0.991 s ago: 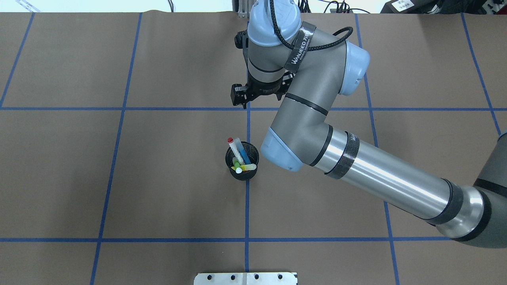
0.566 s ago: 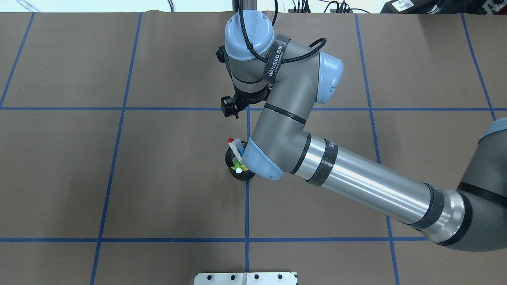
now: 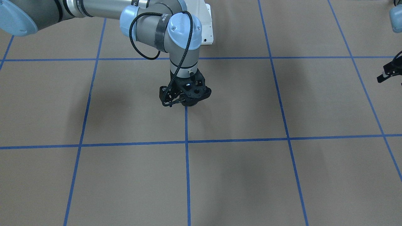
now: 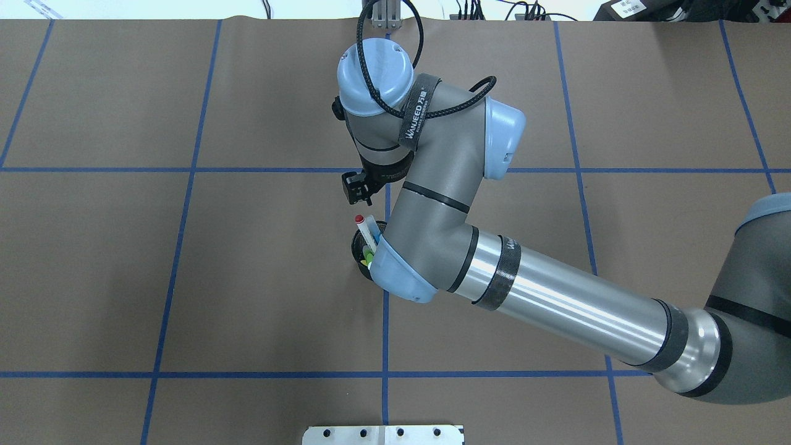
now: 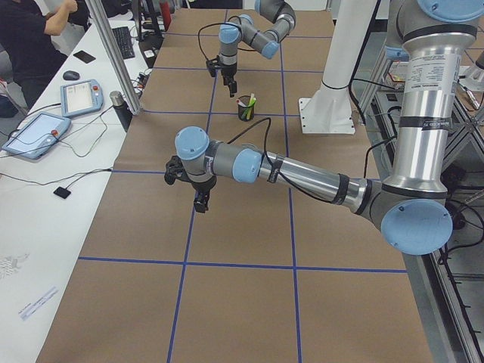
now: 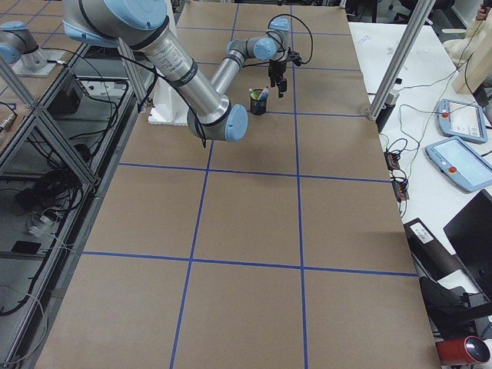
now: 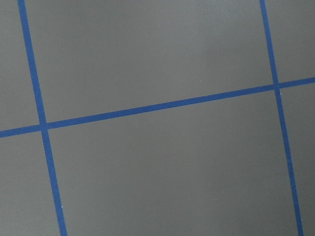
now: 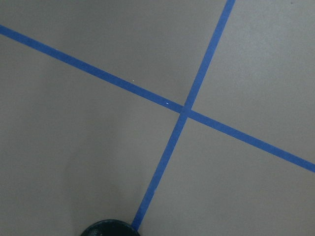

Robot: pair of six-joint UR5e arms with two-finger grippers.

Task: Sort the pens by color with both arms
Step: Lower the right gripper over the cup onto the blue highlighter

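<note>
Seeing two arms at one brown table [image 4: 185, 278] crossed by blue tape lines [image 4: 123, 169]. Finding the right arm [image 4: 556, 303] stretching from the lower right of the overhead view and bending up toward top centre, with the right gripper [image 3: 187, 99] pointing down over the vertical tape line, just above the cup in that view and apart from it; not managing to tell whether its jaws are apart or together. Finding one black mesh cup [image 4: 358, 246] standing upright at the centre of the overhead view, half covered by that arm's light-blue joint cap [image 4: 401, 281]. Counting three pens showing inside it: one red-capped white pen [image 4: 366, 226] leaning toward the upper left, one green pen [image 4: 369, 253] and a sliver of one blue pen [image 4: 376, 235]; not seeing past the cap to the rest of the cup's inside. Catching only the cup's dark rim at the bottom edge of the right wrist view. Finding the left arm [image 5: 302, 174] lying large across the middle of the left side view, well apart from the cup, with the left gripper [image 5: 198, 203] hanging over bare table; not telling there either whether the jaws are spread or closed. Counting two control tablets [image 5: 83, 96] at the left edge of that view and one person [image 5: 30, 38] in its upper left corner.
</note>
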